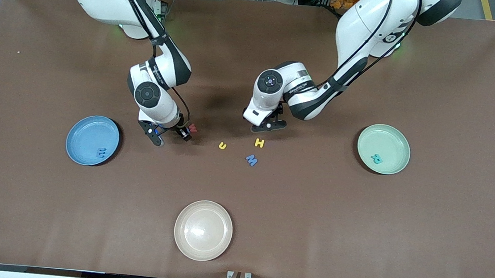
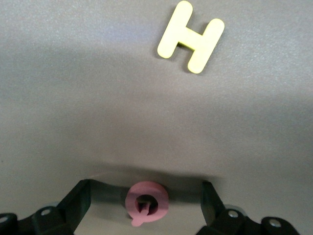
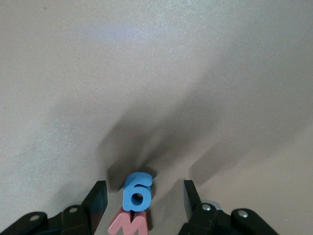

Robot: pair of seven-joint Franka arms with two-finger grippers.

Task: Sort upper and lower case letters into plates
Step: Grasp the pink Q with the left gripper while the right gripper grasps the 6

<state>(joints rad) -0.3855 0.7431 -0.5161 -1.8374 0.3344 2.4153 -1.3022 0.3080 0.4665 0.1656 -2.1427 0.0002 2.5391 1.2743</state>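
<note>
Toy letters (image 1: pixel 259 143) — H, M, E, R

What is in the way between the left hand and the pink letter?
Nothing visible. The pink letter lies on the table between the open fingers of the left hand, with a bare gap on each side.

A brown table (image 1: pixel 355 238) carries a blue plate (image 1: pixel 78 141), a mint plate (image 1: pixel 397 141) and a cream plate (image 1: pixel 203 230). Loose letters lie mid-table: yellow H (image 1: pixel 259 143), yellow u (image 1: pixel 222 145), blue M (image 1: pixel 251 160), red W (image 1: pixel 192 128).
</note>
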